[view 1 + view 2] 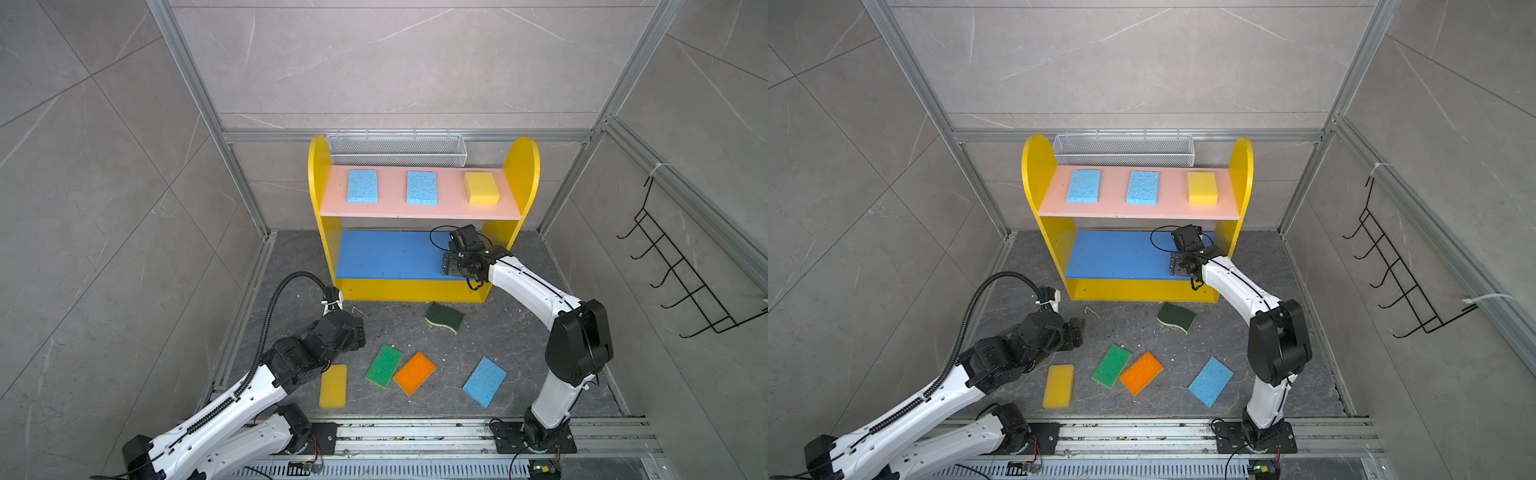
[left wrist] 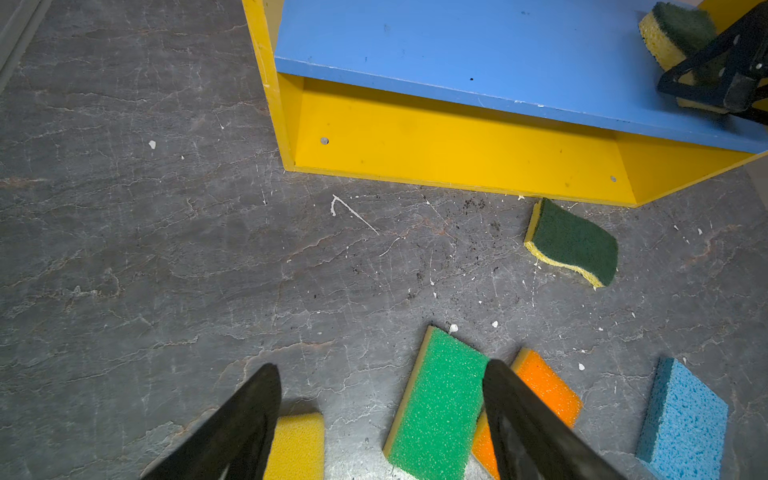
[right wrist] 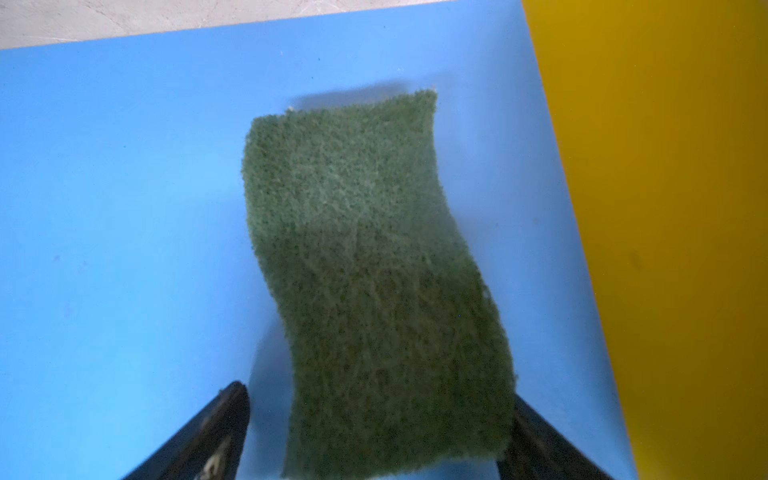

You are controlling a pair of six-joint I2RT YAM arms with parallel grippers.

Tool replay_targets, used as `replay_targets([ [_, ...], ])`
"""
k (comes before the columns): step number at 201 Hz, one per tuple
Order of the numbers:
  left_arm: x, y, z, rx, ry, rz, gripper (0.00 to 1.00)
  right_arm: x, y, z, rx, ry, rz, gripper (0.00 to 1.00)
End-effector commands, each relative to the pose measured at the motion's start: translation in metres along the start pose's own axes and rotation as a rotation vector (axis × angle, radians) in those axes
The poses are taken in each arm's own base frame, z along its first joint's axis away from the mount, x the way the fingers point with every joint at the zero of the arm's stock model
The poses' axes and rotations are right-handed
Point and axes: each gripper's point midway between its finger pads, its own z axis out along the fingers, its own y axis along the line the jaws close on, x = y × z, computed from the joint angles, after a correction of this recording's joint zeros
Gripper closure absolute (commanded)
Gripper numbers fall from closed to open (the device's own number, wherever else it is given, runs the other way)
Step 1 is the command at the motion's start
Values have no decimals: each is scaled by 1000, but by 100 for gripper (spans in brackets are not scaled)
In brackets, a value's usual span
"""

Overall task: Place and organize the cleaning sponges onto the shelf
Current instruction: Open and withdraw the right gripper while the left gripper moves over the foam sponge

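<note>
The shelf (image 1: 395, 208) stands at the back; two light blue sponges (image 1: 362, 185) and a yellow one (image 1: 481, 188) lie on its pink board. My right gripper (image 3: 378, 392) is open over the right end of the blue board (image 3: 124, 208), its fingers either side of a dark-green wavy sponge (image 3: 374, 270) lying there. My left gripper (image 2: 381, 365) hangs open and empty over the floor, near the green sponge (image 2: 436, 399) and a yellow sponge (image 2: 297, 444). Orange (image 1: 414, 373), light blue (image 1: 484, 381) and another dark-green wavy sponge (image 1: 444, 317) lie on the floor.
A white wire mesh basket (image 1: 397, 149) hangs behind the shelf's top. A black wire hook rack (image 1: 681, 282) is on the right wall. Metal rails (image 1: 415, 432) carrying both arm bases run along the front. Crumbs speckle the dark floor (image 1: 511, 332).
</note>
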Motion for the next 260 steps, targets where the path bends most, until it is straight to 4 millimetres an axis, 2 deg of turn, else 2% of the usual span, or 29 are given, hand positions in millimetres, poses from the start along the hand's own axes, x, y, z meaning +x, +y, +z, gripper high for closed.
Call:
replay_targets([
  [1, -10, -4, -8, 18, -23, -26, 21, 7, -2, -4, -17, 15, 16, 9],
  [41, -8, -4, -9, 19, -23, -29, 21, 9, -6, -9, -4, 20, 19, 10],
  [64, -8, -4, -9, 19, -21, -28, 21, 10, -11, -19, 1, 13, 35, 10],
  [107, -7, -7, -9, 28, -17, -24, 21, 25, -20, -41, -34, 13, 59, 10],
  [146, 1, -3, -5, -19, -6, 3, 21, 50, -13, -66, -103, 24, 37, 10],
  [212, 59, 7, 15, -95, 178, 83, 20, 98, -26, -103, -137, 53, 26, 9],
  [260, 121, -10, 28, -29, 399, 172, 17, 139, -44, -108, -140, 116, 32, 8],
])
